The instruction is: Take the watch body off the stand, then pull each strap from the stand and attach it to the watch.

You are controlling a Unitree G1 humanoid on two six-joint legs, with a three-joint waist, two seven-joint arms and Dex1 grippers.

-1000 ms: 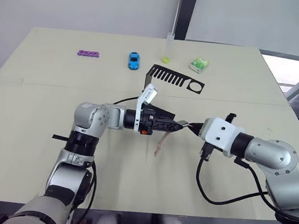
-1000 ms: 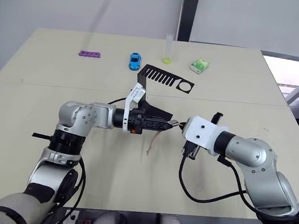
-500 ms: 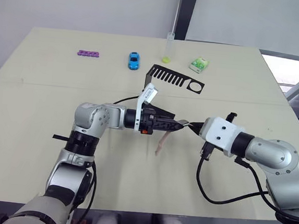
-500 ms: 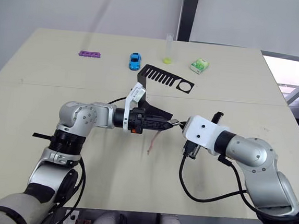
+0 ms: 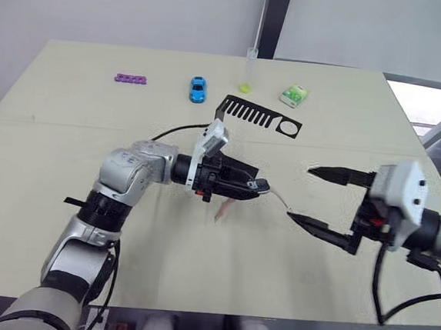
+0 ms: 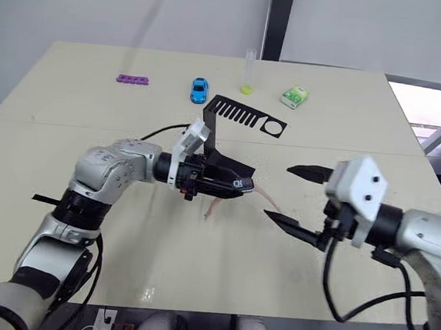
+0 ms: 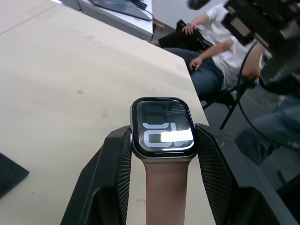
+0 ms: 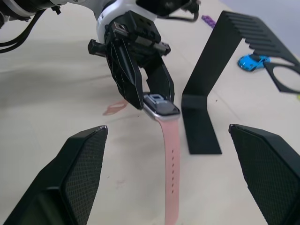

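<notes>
Beige tabletop against a pale grey wall, with seated people beyond the table edge in the left wrist view.

Watch body, a small rounded-square case with dark screen and silver rim, is off the stand and pinched between the two black fingers of the left gripper, held above the table near its centre. Fingers bear on the case's two side edges; jaws closed down to case width.

One narrow pale pink strap is attached to the case and runs from it toward the right gripper. Second pink strap hangs off the other end of the case, its tip at the table; whether it touches, can't tell.

Right gripper is well apart from the watch on the robot's right, jaws spread wide, holding nothing. Its lower finger sits near the free end of the first strap; contact can't be told.

Thin black sheet-metal C-shaped stand sits just behind the left gripper, comb-slotted arm and ring showing.

Along the far side: purple toothed strip, blue toy car, clear tube with yellow-green base, green-and-white small box.
</notes>
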